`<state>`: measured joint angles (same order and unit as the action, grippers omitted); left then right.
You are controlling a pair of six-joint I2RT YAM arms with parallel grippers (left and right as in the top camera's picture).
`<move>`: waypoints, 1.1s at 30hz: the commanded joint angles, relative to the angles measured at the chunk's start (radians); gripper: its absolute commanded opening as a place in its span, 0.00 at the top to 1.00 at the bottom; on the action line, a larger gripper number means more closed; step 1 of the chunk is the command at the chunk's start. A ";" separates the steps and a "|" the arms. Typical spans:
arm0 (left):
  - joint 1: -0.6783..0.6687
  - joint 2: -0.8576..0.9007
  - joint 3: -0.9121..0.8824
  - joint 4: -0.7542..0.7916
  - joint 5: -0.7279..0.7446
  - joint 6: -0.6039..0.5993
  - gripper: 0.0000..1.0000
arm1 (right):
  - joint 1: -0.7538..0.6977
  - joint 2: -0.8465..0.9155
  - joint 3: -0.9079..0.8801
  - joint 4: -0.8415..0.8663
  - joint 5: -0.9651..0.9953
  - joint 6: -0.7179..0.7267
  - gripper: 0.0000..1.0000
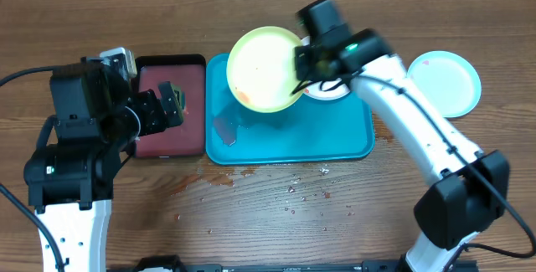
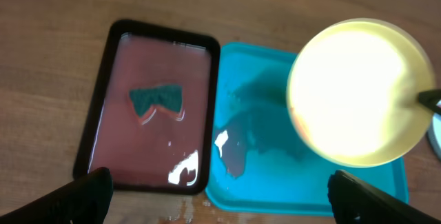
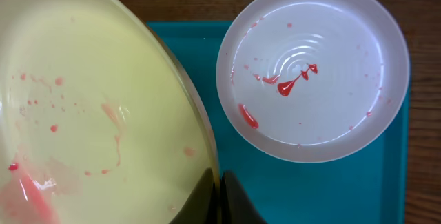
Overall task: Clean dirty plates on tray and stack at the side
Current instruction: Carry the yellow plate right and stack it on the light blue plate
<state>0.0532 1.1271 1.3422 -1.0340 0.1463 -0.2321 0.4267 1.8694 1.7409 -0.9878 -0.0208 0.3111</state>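
Note:
My right gripper [image 1: 299,69] is shut on the rim of the lime green plate [image 1: 263,69] and holds it tilted above the turquoise tray [image 1: 352,142]. The plate carries red sauce smears [image 3: 27,189]. The white plate [image 3: 313,69] with red smears lies on the tray, mostly hidden under my right arm in the overhead view [image 1: 335,93]. The light blue plate [image 1: 448,81] sits on the table to the right of the tray. My left gripper [image 2: 220,189] is open and empty, above the black tray.
A small black tray [image 1: 172,105] of reddish liquid sits left of the turquoise tray, with a dark green sponge [image 2: 157,100] in it. A puddle [image 2: 234,155] lies on the turquoise tray's left part. Water drops [image 1: 293,190] dot the table in front.

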 commanded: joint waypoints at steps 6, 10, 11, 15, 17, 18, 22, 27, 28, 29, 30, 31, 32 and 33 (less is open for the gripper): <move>-0.008 0.097 0.002 -0.049 0.004 0.019 0.00 | -0.229 -0.013 -0.001 -0.037 -0.274 0.027 0.96; -0.053 0.137 0.001 -0.042 0.000 0.032 0.00 | -0.372 -0.013 -0.001 -0.055 -0.261 0.027 0.96; -0.068 0.145 0.001 -0.036 0.000 0.035 0.00 | -0.417 -0.013 -0.001 -0.061 -0.259 0.026 0.96; -0.146 0.179 0.001 -0.006 -0.032 0.038 0.00 | -0.586 -0.013 -0.001 -0.085 -0.216 0.027 0.96; -0.183 0.199 0.002 0.010 -0.044 0.037 0.01 | -0.659 -0.013 -0.001 -0.101 -0.148 0.027 0.96; -0.201 0.211 0.001 0.018 -0.046 0.034 0.00 | -0.697 -0.012 -0.001 -0.109 -0.108 0.027 0.96; -0.261 0.260 0.002 0.063 -0.045 0.022 0.00 | -0.819 -0.011 -0.026 -0.114 -0.021 0.027 0.96; -0.310 0.312 0.001 0.115 -0.045 0.022 0.00 | -0.915 -0.006 -0.098 -0.051 -0.013 0.027 0.96; -0.317 0.321 0.002 0.121 -0.045 0.022 0.00 | -0.928 -0.006 -0.114 -0.039 -0.013 0.029 0.96; -0.322 0.326 0.002 0.125 -0.045 0.022 0.00 | -0.942 -0.006 -0.132 -0.026 -0.013 0.031 0.96; -0.325 0.332 0.002 0.129 -0.045 0.022 0.00 | -0.952 -0.006 -0.150 -0.011 -0.013 0.030 0.96; -0.328 0.335 0.001 0.131 -0.045 0.022 0.00 | -0.961 -0.006 -0.167 0.003 -0.014 0.030 0.96; -0.329 0.338 0.001 0.134 -0.045 0.023 0.00 | -0.967 -0.005 -0.183 0.016 -0.014 0.030 0.96; -0.329 0.338 0.001 0.135 -0.045 0.023 0.00 | -0.970 -0.005 -0.200 0.034 -0.014 0.030 0.96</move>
<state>-0.2687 1.4601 1.3415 -0.9073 0.1154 -0.2249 -0.5304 1.8694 1.5806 -0.9871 -0.0418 0.3370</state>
